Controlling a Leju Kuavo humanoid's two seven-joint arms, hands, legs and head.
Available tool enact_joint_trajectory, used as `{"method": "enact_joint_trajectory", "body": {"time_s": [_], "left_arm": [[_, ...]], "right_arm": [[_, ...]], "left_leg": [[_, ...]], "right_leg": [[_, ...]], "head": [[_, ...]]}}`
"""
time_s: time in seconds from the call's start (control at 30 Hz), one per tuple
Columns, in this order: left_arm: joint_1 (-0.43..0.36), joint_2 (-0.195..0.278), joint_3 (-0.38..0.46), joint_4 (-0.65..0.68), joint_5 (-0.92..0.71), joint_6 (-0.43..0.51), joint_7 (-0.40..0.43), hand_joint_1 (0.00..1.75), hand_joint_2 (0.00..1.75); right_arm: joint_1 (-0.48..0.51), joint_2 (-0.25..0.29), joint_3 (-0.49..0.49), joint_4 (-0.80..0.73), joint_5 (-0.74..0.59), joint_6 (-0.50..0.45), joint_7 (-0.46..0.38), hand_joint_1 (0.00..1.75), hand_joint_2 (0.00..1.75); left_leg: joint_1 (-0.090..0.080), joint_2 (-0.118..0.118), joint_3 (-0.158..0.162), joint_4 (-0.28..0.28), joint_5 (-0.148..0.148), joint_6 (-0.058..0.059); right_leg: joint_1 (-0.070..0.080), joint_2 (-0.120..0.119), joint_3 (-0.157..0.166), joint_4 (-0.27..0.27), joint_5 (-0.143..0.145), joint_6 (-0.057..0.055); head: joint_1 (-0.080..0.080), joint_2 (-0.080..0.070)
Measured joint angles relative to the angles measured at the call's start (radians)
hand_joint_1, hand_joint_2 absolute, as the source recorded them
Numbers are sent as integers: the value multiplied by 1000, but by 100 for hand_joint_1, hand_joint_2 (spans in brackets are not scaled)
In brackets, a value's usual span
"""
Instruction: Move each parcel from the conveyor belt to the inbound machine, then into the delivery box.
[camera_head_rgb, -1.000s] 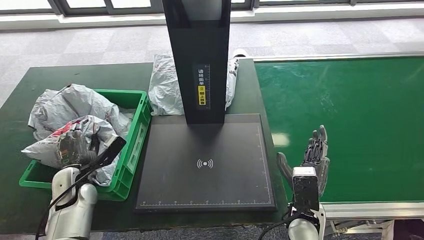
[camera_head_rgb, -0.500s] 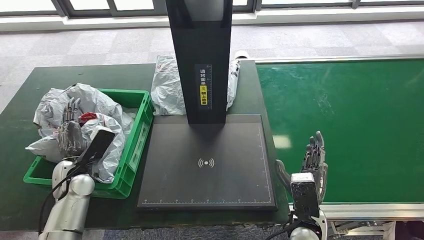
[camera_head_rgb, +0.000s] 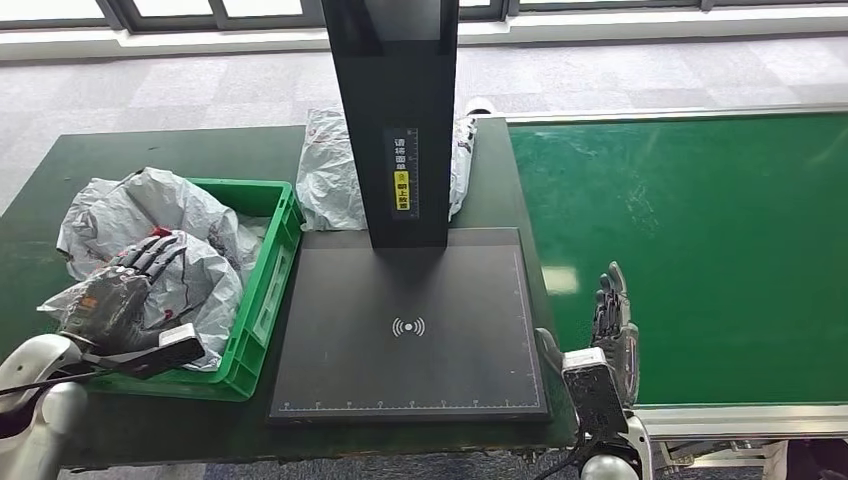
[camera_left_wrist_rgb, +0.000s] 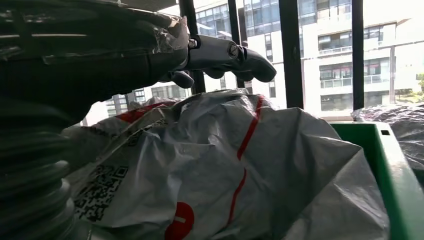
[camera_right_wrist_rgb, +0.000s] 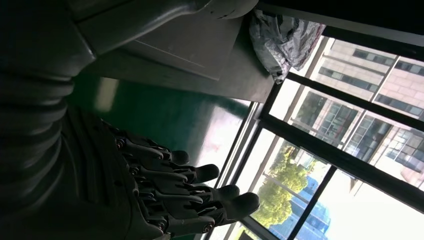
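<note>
Item, delivery box (camera_head_rgb: 262, 290): green crate beside the inbound machine (camera_head_rgb: 410, 325), heaped with grey parcels. Item, my left hand (camera_head_rgb: 118, 290): fingers spread, resting over the topmost parcel (camera_head_rgb: 190, 275) in the crate, holding nothing that I can see; the drop-off step looks finished or nearly so. Item, my right hand (camera_head_rgb: 612, 335): fingers straight and apart, empty, at the near edge of the conveyor belt (camera_head_rgb: 700, 250), whose visible stretch carries no parcel. Item, one more grey parcel (camera_head_rgb: 335, 170): behind the machine's black column (camera_head_rgb: 395, 120), which partly screens it. Next move, by my reckoning: lift the left hand out of the crate and await or fetch another parcel; the column would obstruct any reach toward the one behind it.
</note>
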Motion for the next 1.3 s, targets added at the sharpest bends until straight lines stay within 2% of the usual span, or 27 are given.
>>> {"method": "enact_joint_trajectory", "body": {"time_s": [0.17,0.23,0.3,0.37,0.47,0.5,0.53,0.63,0.67,0.77,0.87,0.93,1.0,1.17,1.3], "left_arm": [[15,63,7,-31,17,-46,-14,0,175],[29,109,13,-45,100,-119,-47,0,175],[28,174,35,-60,264,-234,-101,0,175],[-15,220,62,-64,421,-324,-139,0,175],[-99,236,70,-52,539,-335,-157,0,175],[-128,219,66,-40,571,-307,-161,0,175],[-165,177,54,-15,609,-250,-166,0,175],[-269,-16,-33,93,719,-27,-174,0,175],[-287,-75,-69,124,752,22,-173,0,175],[-318,-219,-164,195,834,85,-157,0,175],[-343,-333,-229,254,919,68,-132,0,175],[-350,-397,-265,293,952,59,-126,0,175],[-353,-441,-293,322,964,58,-126,0,175],[-363,-492,-325,360,988,62,-125,0,175],[-364,-546,-349,393,963,141,-115,0,175]], "right_arm": [[-7,-3,0,10,0,4,-7,0,175],[-10,-4,0,15,-4,10,-10,0,175],[-12,-7,0,20,-18,18,-13,0,175],[-17,-9,0,23,-35,21,-16,0,175],[-34,-9,0,23,-48,12,-22,0,175],[-40,-7,0,23,-45,2,-25,0,175],[-48,-2,3,23,-39,-14,-25,0,175],[-76,19,24,18,-18,-63,-8,0,175],[-82,24,33,14,-17,-73,-2,0,175],[-87,33,46,3,-27,-91,9,0,175],[-89,39,50,0,-47,-94,8,0,175],[-94,43,57,0,-55,-95,7,0,175],[-98,45,62,0,-58,-98,6,0,175],[-99,47,64,0,-64,-101,6,0,175],[-116,48,79,12,-69,-120,7,0,0]], "left_leg": [[0,0,0,0,0,0],[1,1,-1,0,0,-1],[3,2,-1,1,0,-1],[3,-1,-1,1,0,-2],[3,-6,0,1,1,-2],[2,-7,0,1,1,-1],[0,-8,0,1,2,-1],[-3,-16,2,1,4,2],[-3,-18,2,1,4,2],[-4,-15,1,3,4,4],[-5,-11,0,3,2,6],[-6,-11,0,3,2,6],[-6,-10,0,3,1,7],[-5,-8,-1,3,1,7],[-5,-8,-1,3,1,7]], "right_leg": [[0,0,1,0,0,0],[0,1,0,0,0,-1],[1,2,-1,0,0,-1],[3,-2,-1,-1,0,-1],[3,-7,1,-1,0,-2],[2,-7,1,-1,0,-1],[1,-9,2,-1,0,-1],[-3,-17,6,-1,0,1],[-3,-18,7,-1,0,2],[-4,-16,7,-2,3,5],[-5,-12,6,-3,4,6],[-6,-11,6,-3,4,6],[-6,-10,5,-3,4,7],[-5,-8,4,-3,4,7],[-5,-9,3,-2,4,7]], "head": [[0,0],[0,0],[0,0],[0,0],[0,0],[0,0],[0,0],[0,0],[0,0],[0,0],[0,0],[0,0],[0,0],[0,0],[0,0]]}}
